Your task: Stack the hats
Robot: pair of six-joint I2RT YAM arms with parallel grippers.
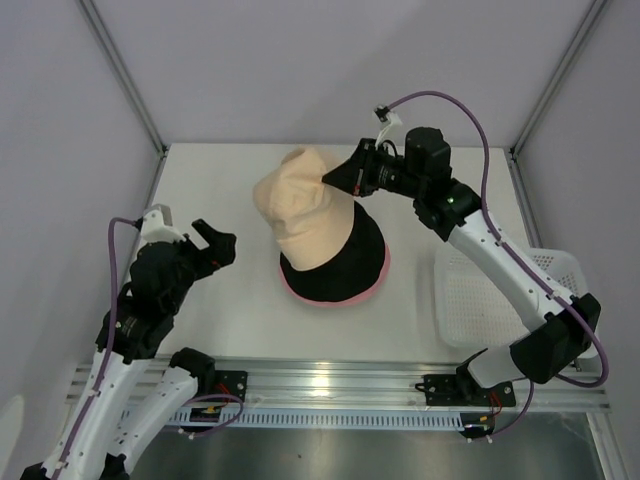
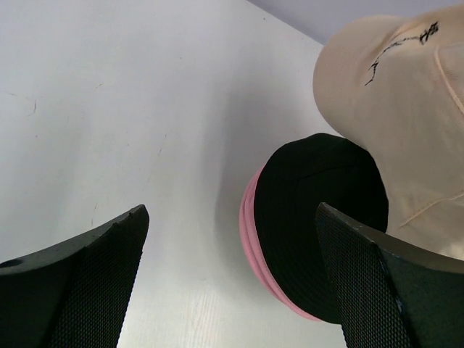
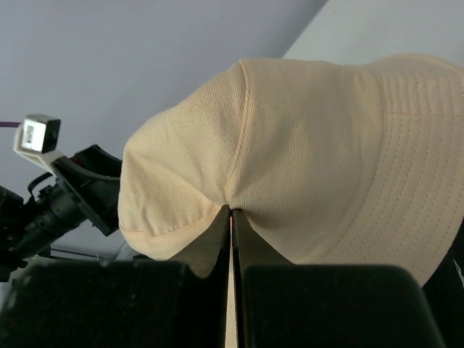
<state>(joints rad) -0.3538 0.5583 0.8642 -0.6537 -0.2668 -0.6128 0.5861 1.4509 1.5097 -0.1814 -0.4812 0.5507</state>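
Right claw (image 3: 230,214) pinches shut on soft beige fabric bucket hat (image 1: 300,215) above black fabric hat (image 1: 355,262); thin fold may slip, dropping it askew. Left claw (image 1: 213,242) gapes empty.

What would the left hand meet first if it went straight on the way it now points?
Probably the side of the black hat, just above the brims of the pink hats under it; depth is unclear.

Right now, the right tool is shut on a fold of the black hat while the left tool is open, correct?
Not quite. The right tool is shut on a fold of the beige hat, not the black hat, as the right wrist view shows. The left tool is open.
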